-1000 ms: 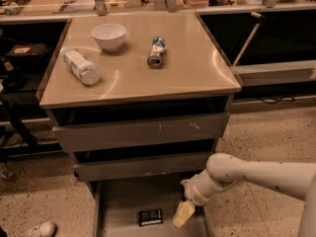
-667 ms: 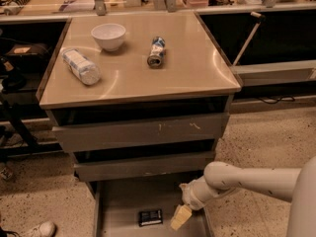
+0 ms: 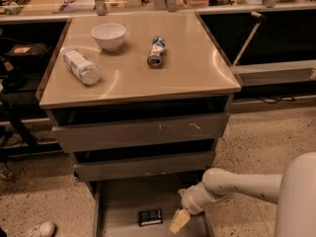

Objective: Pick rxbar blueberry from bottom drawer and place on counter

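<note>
gripper [image 3: 178, 221] low over bottom drawer [image 3: 118, 206] | open or shut: cannot tell | rxbar blueberry [image 3: 150, 217] just to its left, flat on drawer floor | tabletop [image 3: 197, 68] well above

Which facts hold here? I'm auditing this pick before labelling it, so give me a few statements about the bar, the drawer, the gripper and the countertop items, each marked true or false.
1. The rxbar blueberry lies flat on the floor of the bottom drawer. True.
2. The gripper holds the bar above the counter. False: it is down in the bottom drawer, beside the bar.
3. The can stands upright on the counter. False: it lies on its side.
4. A white bowl sits on the counter. True.
</note>
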`<act>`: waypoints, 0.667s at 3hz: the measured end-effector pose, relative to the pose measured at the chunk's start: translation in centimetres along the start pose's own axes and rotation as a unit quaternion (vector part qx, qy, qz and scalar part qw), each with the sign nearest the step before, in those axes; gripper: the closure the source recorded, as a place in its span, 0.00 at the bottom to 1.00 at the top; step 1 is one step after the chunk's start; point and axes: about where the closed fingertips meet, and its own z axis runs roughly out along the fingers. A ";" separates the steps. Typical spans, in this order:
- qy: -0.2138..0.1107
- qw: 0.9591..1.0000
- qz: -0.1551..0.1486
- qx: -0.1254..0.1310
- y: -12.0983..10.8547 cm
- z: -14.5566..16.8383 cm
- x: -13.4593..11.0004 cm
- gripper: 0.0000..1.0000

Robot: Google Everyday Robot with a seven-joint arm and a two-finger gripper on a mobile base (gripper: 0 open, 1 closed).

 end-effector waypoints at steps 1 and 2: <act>-0.009 1.000 0.005 -0.013 0.1 1.8 0.6 0.00; -0.012 1.000 0.001 -0.020 -1.4 5.3 1.5 0.00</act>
